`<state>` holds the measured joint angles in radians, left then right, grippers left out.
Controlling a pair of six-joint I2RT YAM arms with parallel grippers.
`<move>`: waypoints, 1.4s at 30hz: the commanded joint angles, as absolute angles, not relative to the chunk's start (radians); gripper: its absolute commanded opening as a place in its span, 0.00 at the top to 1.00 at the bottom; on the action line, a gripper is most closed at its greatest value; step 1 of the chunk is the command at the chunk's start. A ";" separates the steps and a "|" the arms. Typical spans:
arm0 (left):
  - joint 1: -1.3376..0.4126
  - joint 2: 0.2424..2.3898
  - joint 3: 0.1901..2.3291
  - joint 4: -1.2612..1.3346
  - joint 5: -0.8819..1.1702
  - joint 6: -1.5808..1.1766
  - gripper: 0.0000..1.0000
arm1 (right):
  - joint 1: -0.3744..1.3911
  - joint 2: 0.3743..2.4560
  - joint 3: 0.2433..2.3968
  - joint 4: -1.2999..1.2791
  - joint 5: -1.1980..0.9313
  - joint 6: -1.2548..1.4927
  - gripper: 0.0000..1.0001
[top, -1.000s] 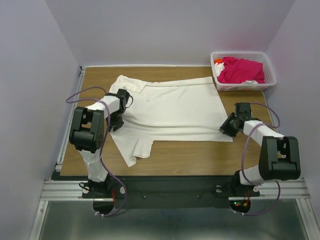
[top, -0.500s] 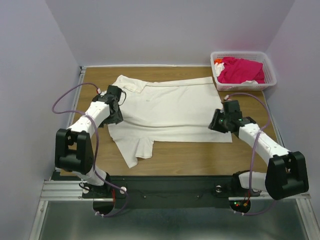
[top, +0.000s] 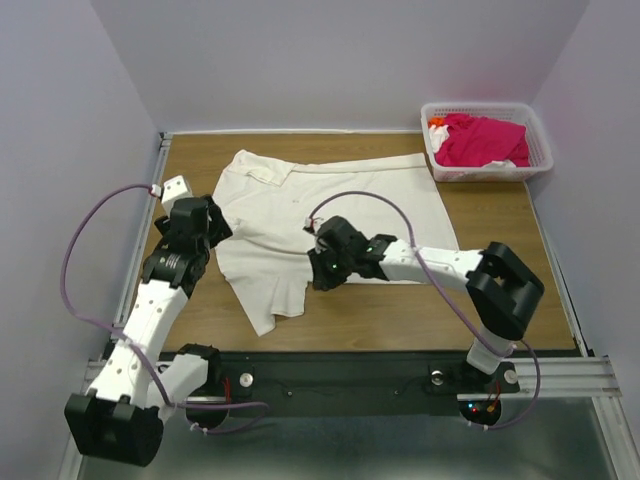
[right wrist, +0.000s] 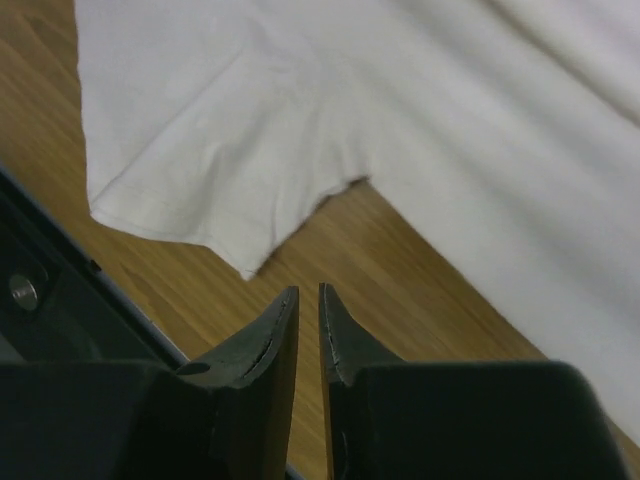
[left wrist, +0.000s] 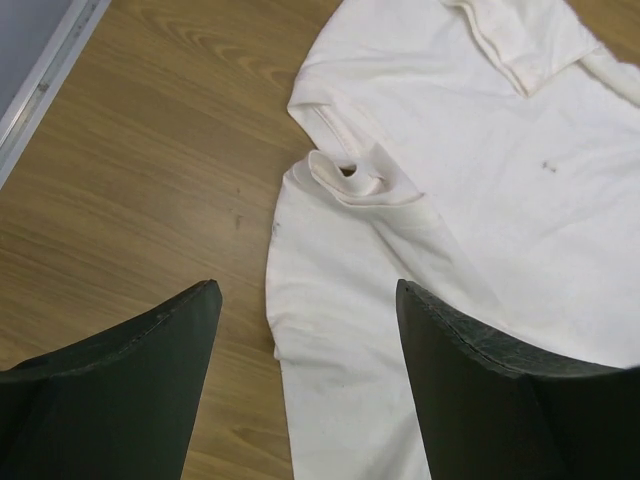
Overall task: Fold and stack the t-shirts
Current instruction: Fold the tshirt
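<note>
A wooden table (top: pixel 400 310) sits between lilac walls (top: pixel 330 60), a basket (top: pixel 485 174) with the pink shirt (top: pixel 485 140) at its far right corner. The white shirt (top: pixel 360 175) lies spread mid-table; the left claw (left wrist: pixel 308 295), wide open and empty, hangs over its left edge by the curled neckline. The right claw (right wrist: pixel 309 295), nearly closed on nothing, points at the notch where near sleeve meets side.

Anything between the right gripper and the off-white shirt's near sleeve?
Nothing visible. In the right wrist view, only bare table lies between the right gripper and the sleeve of the off-white shirt.
</note>
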<state>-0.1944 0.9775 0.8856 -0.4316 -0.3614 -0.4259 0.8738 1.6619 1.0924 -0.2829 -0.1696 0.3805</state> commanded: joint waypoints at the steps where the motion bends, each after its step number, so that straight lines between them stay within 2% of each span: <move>1: -0.189 0.852 0.798 -0.259 -0.388 -0.394 0.17 | 0.949 1.753 1.187 -0.222 -0.187 0.374 0.81; 8: -0.187 0.709 0.689 -0.204 -0.394 -0.330 0.17 | 1.040 1.897 1.270 -0.221 -0.201 0.359 0.82; 13: -0.187 0.644 0.635 -0.163 -0.364 -0.359 0.17 | 1.057 1.944 1.252 -0.221 -0.187 0.377 0.81; 20: -0.187 0.637 0.630 -0.146 -0.359 -0.339 0.18 | 1.057 1.876 1.135 -0.271 -0.153 0.387 0.81; 24: -0.187 0.634 0.629 -0.137 -0.362 -0.333 0.18 | 1.068 1.838 1.144 -0.359 -0.147 0.365 0.81; 34: -0.198 0.637 0.632 -0.138 -0.377 -0.331 0.18 | 1.121 1.844 1.423 -0.443 -0.136 0.310 0.78; 42: -0.204 0.632 0.634 -0.138 -0.387 -0.333 0.18 | 1.140 1.998 1.523 -0.442 -0.173 0.275 0.78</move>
